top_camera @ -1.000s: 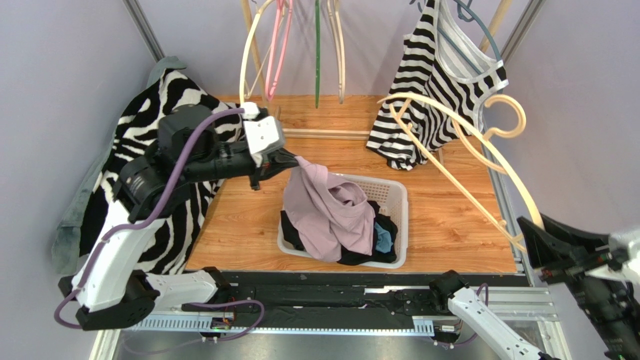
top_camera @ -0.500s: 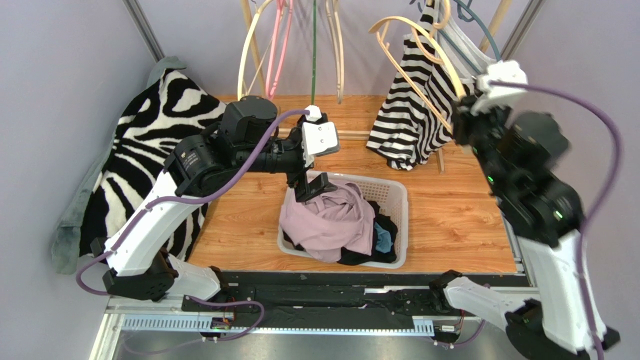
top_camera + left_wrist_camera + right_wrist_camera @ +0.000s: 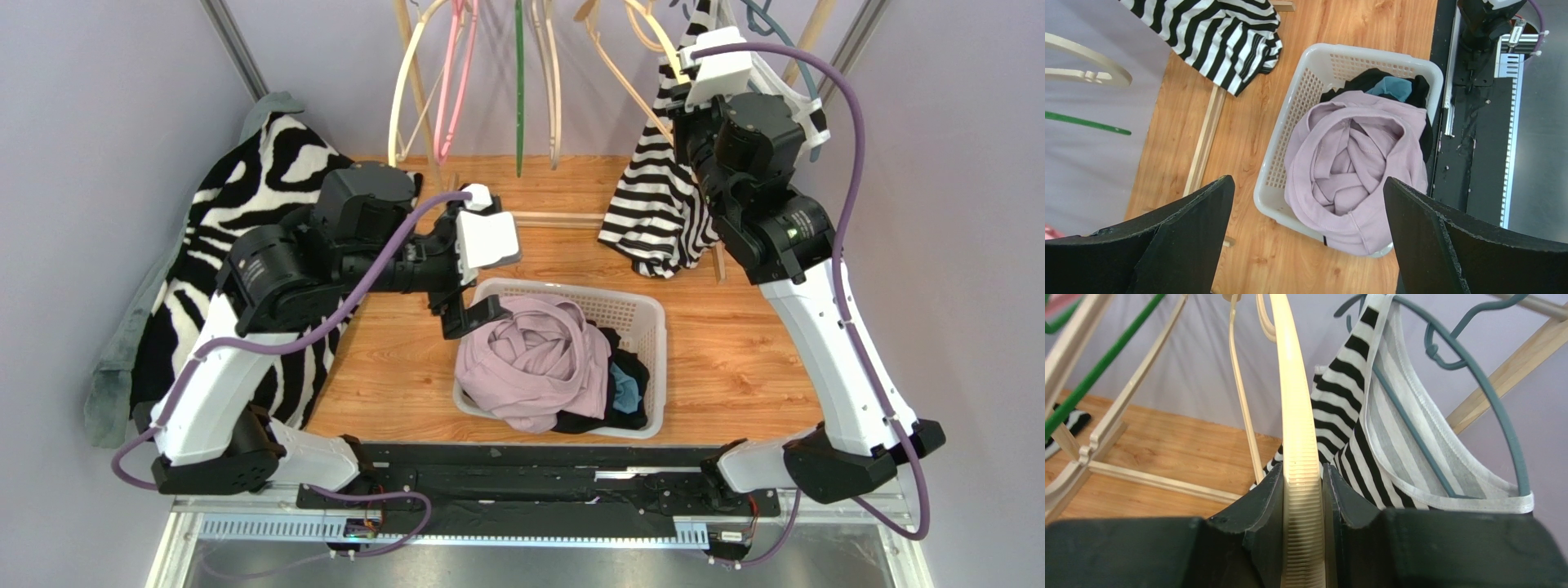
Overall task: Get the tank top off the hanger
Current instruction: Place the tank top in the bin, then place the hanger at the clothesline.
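**Jaws spread over basket; rt grip clamps ribbed hanger**

L gripper (image 3: 1307, 182) stands spread wide above a white plastic basket (image 3: 1303, 92) w/ lattice walls. Soft mauve top (image 3: 1352, 165) lies crumpled in looping folds inside, right below the gap, apart from both fingers. R gripper (image 3: 1303, 478) pinches a slim, curved cream hanger (image 3: 1293, 404) w/ ribbed face, just beside a b/w striped tank top (image 3: 1330, 407), white-edged, hung on a thin teal hanger (image 3: 1432, 349)
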